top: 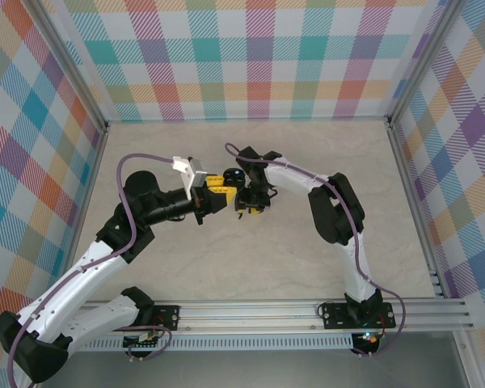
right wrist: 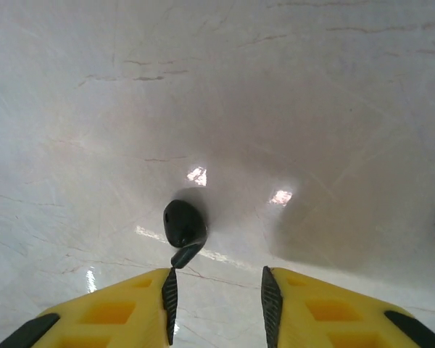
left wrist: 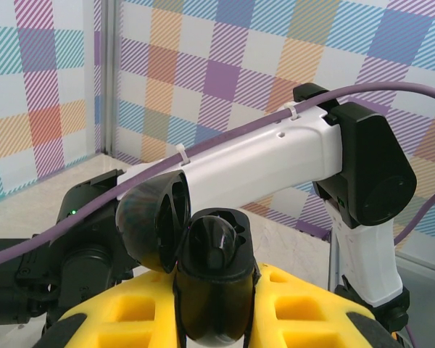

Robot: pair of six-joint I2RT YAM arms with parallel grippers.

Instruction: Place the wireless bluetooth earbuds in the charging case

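A black earbud (right wrist: 184, 223) is seen lying on the counter (right wrist: 312, 109) just ahead of the right end effector (right wrist: 217, 290). It is offset toward one fingertip rather than centred in the gap, and its stem is pointed back at that fingertip, so its long axis runs roughly along the approach line. The right fingers are spread, nothing between them, and aimed down at the counter. The open charging case (left wrist: 214, 254) is pinched in the left end effector (left wrist: 216, 312), raised close beside the right arm, which is judged nearer the earbud.
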